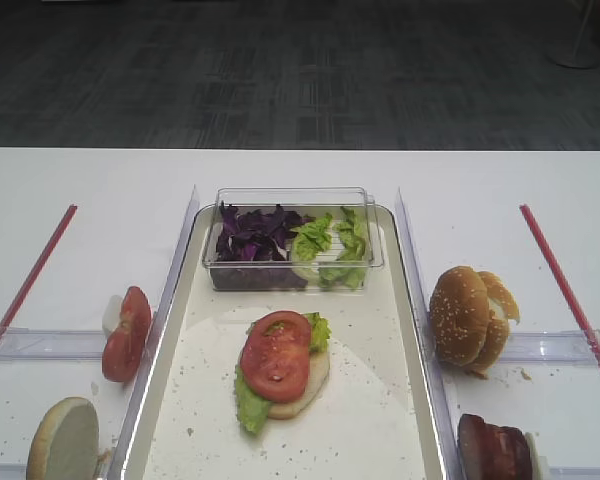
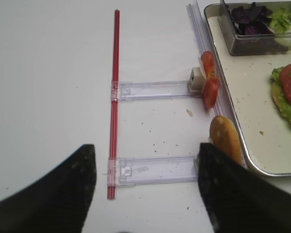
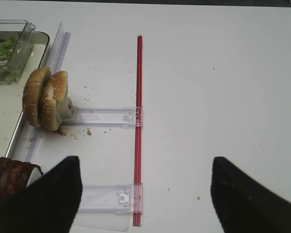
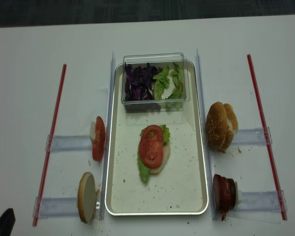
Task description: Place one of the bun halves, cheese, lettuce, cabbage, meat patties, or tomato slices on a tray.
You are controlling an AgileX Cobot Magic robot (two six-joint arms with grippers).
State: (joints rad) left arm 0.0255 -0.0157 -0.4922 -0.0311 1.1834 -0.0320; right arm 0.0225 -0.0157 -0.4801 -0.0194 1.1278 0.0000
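centrally, the tray [image 4: 202,162] is seen with its raised rim flanked by clear plastic rails, and red strips [image 4: 51,140] mark the outer bounds on either side; clear plastic crosspieces and food lie between strip and rail. on the tray floor a bun half is stacked with lettuce [image 1: 250,400] and one of the tomato slices [image 1: 276,355]; a clear box [image 1: 292,197] of cabbage [image 1: 255,237] and lettuce is set at the far end. spare tomato slices [image 1: 126,333] and a bun half [image 1: 65,440] are stood left of the tray; bun halves [image 1: 467,315] and meat patties [image 1: 492,447] are stood right. the left gripper [image 2: 145,189] is held wide apart over the table, nothing grasped; the right gripper [image 3: 145,194] is likewise spread and unladen. both are angled downward, near the table's front edge.
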